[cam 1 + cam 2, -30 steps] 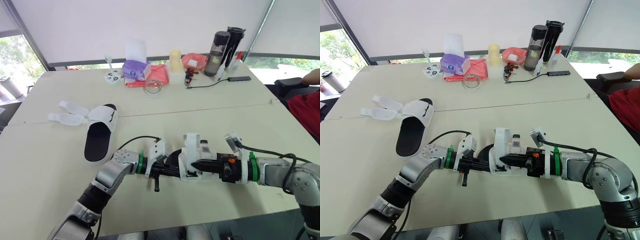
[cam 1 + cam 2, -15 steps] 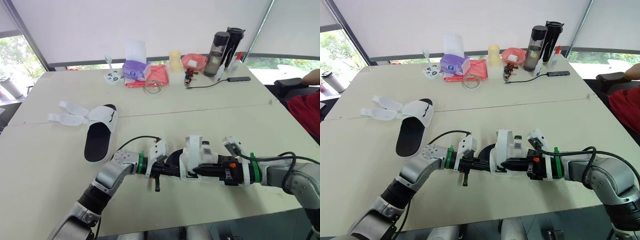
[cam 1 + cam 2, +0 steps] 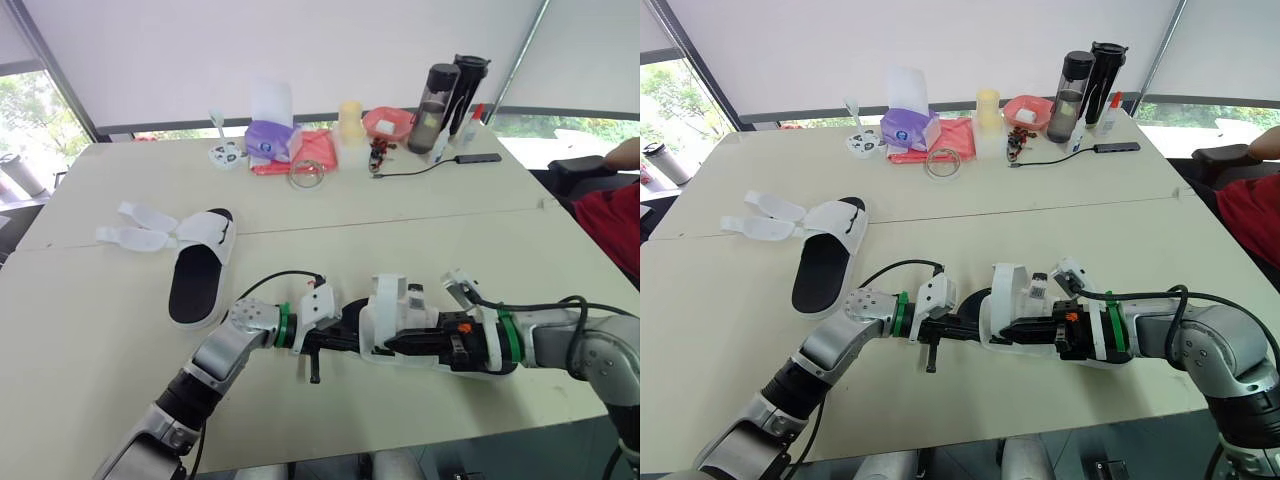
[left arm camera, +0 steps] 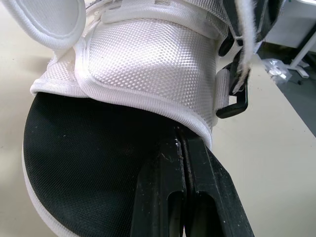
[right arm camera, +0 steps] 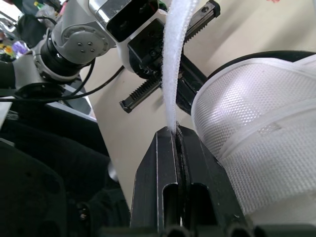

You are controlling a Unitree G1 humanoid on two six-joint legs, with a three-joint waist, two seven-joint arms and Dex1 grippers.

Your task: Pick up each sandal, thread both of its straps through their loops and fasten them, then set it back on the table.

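One white sandal (image 3: 392,312) with a black footbed (image 4: 84,163) rests on the table's near middle. My left gripper (image 3: 335,340) is shut and rests on its footbed, under the white mesh upper (image 4: 148,64). A black loop (image 4: 237,101) hangs at the side of that upper. My right gripper (image 3: 395,343) is shut on a white strap (image 5: 175,59) of the same sandal, which stands up from its fingertips beside the mesh upper (image 5: 261,123). The second sandal (image 3: 200,270) lies flat on the table at the left, with both straps (image 3: 140,225) spread open.
Along the table's far edge stand a purple tissue box (image 3: 268,135), a red cloth (image 3: 315,150), a glass bowl (image 3: 307,175), a yellow cup (image 3: 350,120), a pink bowl (image 3: 388,122), two dark bottles (image 3: 450,90) and a cable with a hub (image 3: 470,158). A person in red (image 3: 612,220) sits at the right.
My right gripper and the sandal have shifted slightly, and the right wrist has turned a little. My left gripper stays in place.
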